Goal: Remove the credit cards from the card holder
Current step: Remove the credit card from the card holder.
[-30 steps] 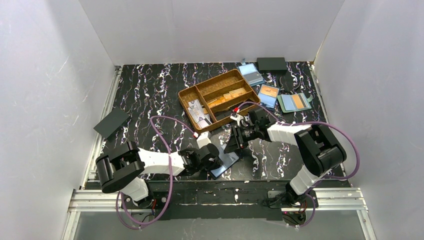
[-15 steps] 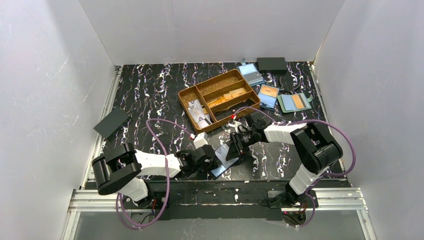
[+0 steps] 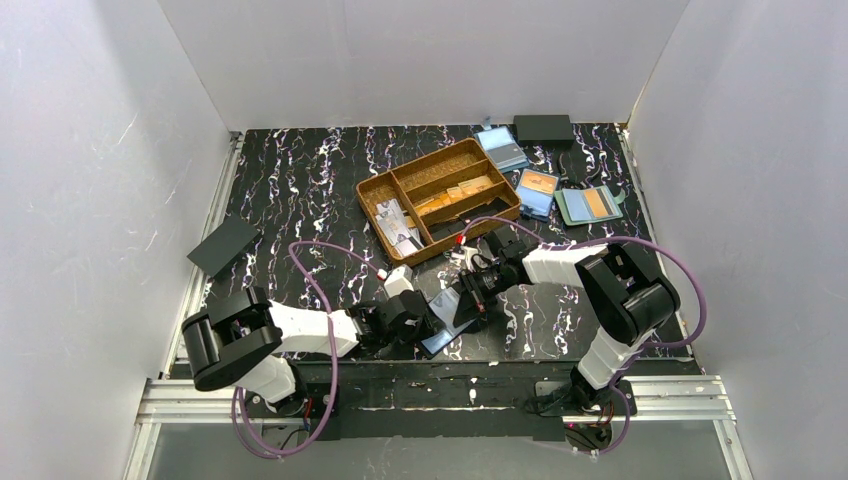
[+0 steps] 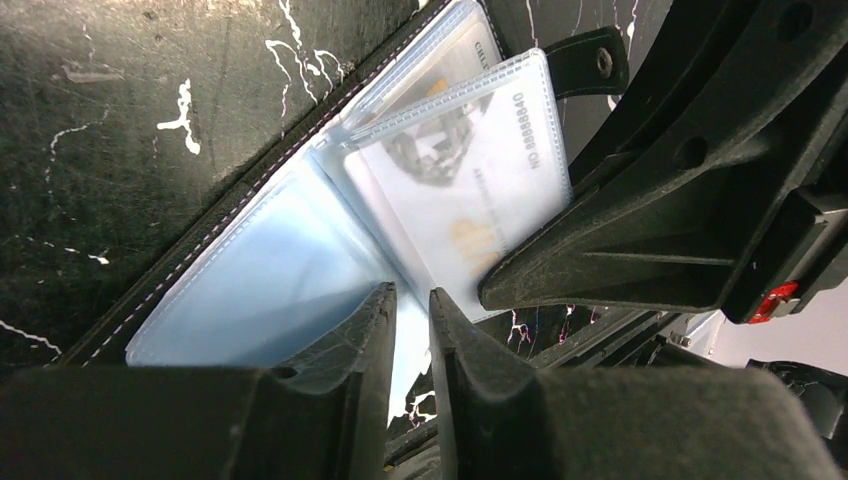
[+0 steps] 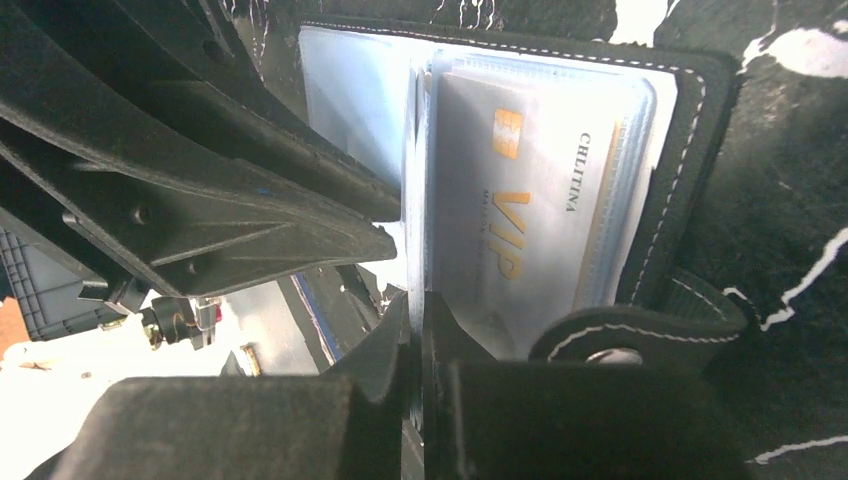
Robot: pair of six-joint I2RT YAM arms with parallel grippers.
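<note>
- The card holder lies open on the table, low in the middle of the overhead view, and both arms meet over it.
- Right tool: closed, and we see it pinching the edge of a clear sleeve that stands up at the fold.
- Just right of that, a pale card with gold "VIP" print sits in its pocket.
- Left tool: a thin gap with pale plastic showing in it. Whether it grips, we cannot tell.
</note>
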